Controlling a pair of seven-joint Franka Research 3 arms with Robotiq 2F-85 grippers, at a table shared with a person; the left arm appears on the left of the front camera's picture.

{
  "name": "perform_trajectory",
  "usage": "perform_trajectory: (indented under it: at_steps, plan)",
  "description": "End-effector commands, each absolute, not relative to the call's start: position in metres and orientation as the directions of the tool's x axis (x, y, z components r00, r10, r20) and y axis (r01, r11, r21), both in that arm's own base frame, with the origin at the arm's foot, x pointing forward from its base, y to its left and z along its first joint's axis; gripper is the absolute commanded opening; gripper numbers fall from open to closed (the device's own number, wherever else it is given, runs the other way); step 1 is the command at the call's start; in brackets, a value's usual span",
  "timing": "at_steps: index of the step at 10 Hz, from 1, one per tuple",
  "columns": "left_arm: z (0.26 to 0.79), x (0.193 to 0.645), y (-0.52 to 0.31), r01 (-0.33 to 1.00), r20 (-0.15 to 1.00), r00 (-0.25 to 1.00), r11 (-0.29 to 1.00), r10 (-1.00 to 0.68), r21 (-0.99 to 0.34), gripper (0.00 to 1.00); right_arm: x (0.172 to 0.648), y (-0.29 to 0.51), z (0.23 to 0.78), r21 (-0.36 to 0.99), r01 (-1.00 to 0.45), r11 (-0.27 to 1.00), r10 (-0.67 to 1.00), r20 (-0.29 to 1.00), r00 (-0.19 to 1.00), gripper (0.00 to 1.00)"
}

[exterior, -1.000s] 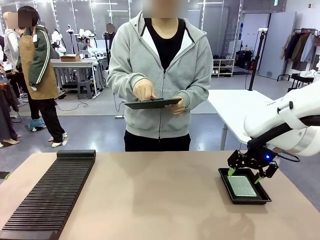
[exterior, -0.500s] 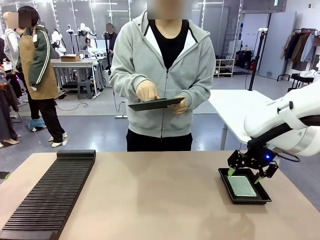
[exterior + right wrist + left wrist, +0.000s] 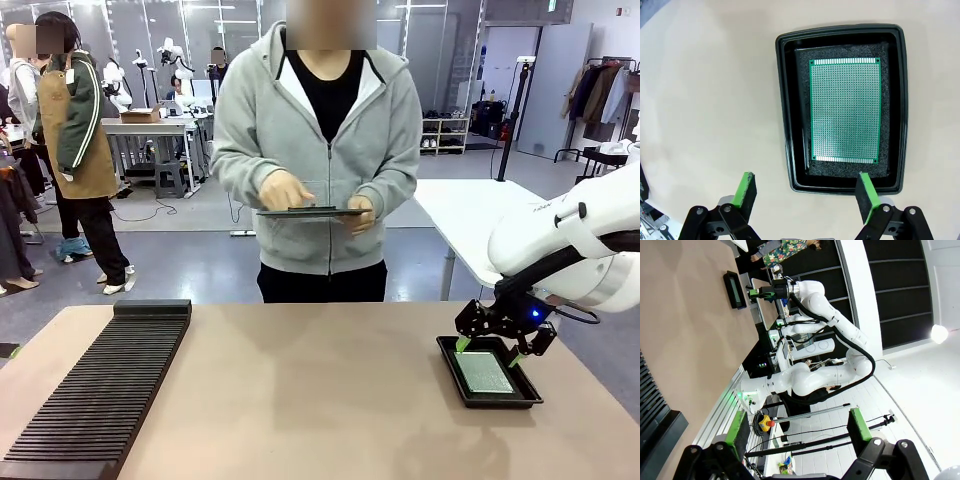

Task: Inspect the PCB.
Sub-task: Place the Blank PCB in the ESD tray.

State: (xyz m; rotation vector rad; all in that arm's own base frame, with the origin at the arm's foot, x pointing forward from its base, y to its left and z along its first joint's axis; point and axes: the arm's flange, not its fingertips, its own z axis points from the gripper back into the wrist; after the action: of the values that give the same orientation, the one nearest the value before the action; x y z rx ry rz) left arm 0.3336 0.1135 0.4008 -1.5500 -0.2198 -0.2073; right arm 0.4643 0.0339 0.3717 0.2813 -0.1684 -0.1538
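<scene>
Nothing on your side has shifted since the earlier frames; only the person (image 3: 320, 150) across the tabletop has lowered the tablet (image 3: 308, 212) to lie flatter and leaned a little.

Nearest you, the left gripper (image 3: 795, 432) points out sideways over the near edge, away from the work, its jaws wide apart and empty. The slotted rack (image 3: 100, 385) runs along the tabletop's left edge.

Toward the right edge, the right gripper (image 3: 488, 349) hangs just above the far end of the tray (image 3: 447, 362), pointing almost straight down, jaws spread wide with nothing between them. In its wrist view one green pad (image 3: 746, 187) sits outside the tray over bare tabletop and the other sits over the tray's far rim, so your jaws are off-centre from the board.

The PCB (image 3: 844, 109) lies flat on black foam inside the tray, square to its walls. Expect it to be light, thin and stiff, with smooth edges that could slip. Lying flush, it offers little to pinch; I'd take it across the short width by its long edges, pressing slightly into the foam, and keep the pads off the perforated face.
</scene>
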Motion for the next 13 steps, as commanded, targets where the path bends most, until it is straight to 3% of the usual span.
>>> perform_trajectory:
  at_steps: [1,13]
  plan:
    - [0.4012,0.3326,0.1141,0.267,0.267,0.964,0.012,0.006,-0.964,1.00,0.4639,0.0351,0.3726,0.301,0.121,0.946,-0.171,0.146,0.974,1.00]
    - [0.4012,0.3326,0.1141,0.267,0.267,0.964,0.012,0.006,-0.964,1.00,0.4639,0.0351,0.3726,0.301,0.121,0.946,-0.171,0.146,0.974,1.00]
